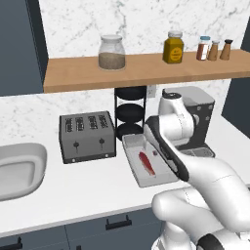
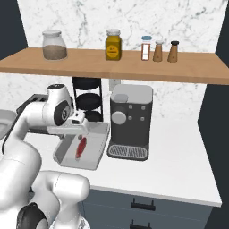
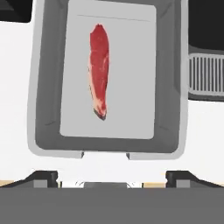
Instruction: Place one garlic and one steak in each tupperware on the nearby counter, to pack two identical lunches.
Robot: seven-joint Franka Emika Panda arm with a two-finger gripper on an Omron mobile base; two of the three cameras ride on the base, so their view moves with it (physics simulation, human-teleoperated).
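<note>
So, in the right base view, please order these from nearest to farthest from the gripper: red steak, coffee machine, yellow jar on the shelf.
1. Red steak, just below the gripper, in the grey tupperware.
2. Coffee machine, to its right.
3. Yellow jar, up on the shelf.

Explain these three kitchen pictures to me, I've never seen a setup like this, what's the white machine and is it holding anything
The white machine is a robot arm on a drivable base in a simulated kitchen. Two pictures come from cameras behind the arm, to its left and right. The third looks down from the hand itself. On the counter sit a grey tupperware with a red steak lying inside, a black toaster, a coffee machine and a sink. The claw hangs above the tupperware with its jaws open, holding nothing.
</note>
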